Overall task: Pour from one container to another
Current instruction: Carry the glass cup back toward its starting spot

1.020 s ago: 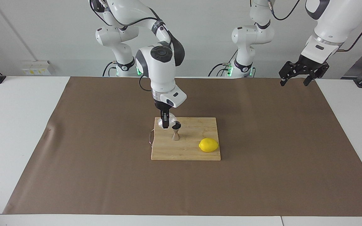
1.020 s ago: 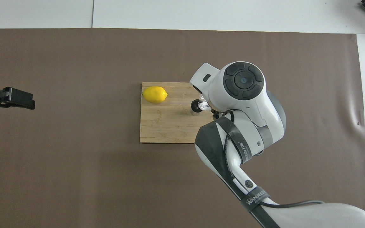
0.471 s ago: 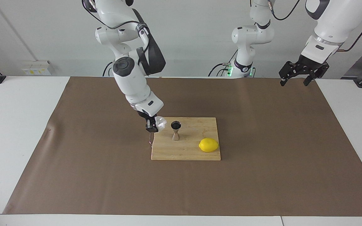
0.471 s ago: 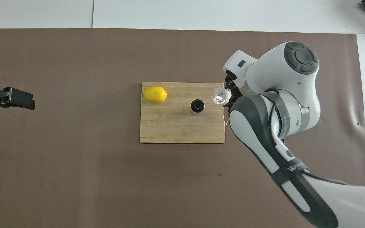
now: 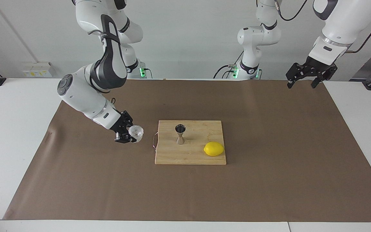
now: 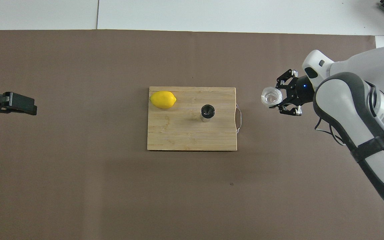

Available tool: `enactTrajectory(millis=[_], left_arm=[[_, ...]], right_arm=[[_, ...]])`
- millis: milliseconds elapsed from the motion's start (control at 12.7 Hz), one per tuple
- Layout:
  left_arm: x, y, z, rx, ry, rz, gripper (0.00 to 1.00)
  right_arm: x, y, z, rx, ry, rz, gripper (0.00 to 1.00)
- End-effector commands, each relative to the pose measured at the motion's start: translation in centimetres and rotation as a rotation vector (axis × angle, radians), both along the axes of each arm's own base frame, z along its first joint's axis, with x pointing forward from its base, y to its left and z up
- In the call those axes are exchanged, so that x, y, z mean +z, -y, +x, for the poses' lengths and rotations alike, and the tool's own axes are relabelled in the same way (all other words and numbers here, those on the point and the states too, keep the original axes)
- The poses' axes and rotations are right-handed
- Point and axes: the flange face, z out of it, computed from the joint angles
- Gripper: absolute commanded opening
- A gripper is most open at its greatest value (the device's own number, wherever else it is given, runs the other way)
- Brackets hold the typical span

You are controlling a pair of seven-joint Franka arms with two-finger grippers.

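Observation:
My right gripper [image 5: 130,133] is shut on the small clear glass tumbler [image 5: 136,131] and holds it low over the brown mat, beside the wooden board's handle end, toward the right arm's end of the table. It shows in the overhead view too, gripper [image 6: 280,97] and tumbler [image 6: 271,96]. The steel hourglass jigger [image 5: 180,133] stands upright on the board [image 5: 198,156], also seen from overhead [image 6: 207,112]. My left gripper [image 5: 301,85] waits open and empty, raised over the mat's edge at the left arm's end [image 6: 28,108].
A yellow lemon [image 5: 214,149] lies on the board beside the jigger, toward the left arm's end [image 6: 163,99]. The board [image 6: 178,136] has a wire handle [image 6: 239,115]. The brown mat [image 5: 269,180] covers most of the white table.
My right gripper has carried the tumbler away from above the jigger, off the board, toward the right arm's end and lower over the mat. The left arm has not moved.

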Motion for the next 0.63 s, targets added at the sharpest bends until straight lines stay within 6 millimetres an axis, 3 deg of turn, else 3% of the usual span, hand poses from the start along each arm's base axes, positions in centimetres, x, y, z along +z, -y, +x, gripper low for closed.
enactTrajectory(millis=[0, 235, 392, 471, 549], left_arm=[[0.1, -0.2, -0.9, -0.001, -0.005, -0.006, 1.00], [0.1, -0.2, -0.9, -0.001, -0.005, -0.007, 1.00], [0.1, -0.2, -0.9, -0.001, -0.005, -0.006, 1.00], [0.1, -0.2, -0.9, -0.001, -0.005, -0.008, 1.00], [0.1, -0.2, -0.9, -0.001, -0.005, -0.007, 1.00]], right_arm=[[-1.0, 4.7, -2.0, 0.019, 0.028, 0.048, 0.24], [-4.6, 9.3, -3.2, 0.049, 0.045, 0.095, 0.24], [-9.0, 12.2, -3.4, 0.061, 0.072, 0.210, 0.25], [-10.6, 12.8, -3.6, 0.070, 0.078, 0.247, 0.27], [-10.9, 13.4, -3.7, 0.075, 0.086, 0.246, 0.27]])
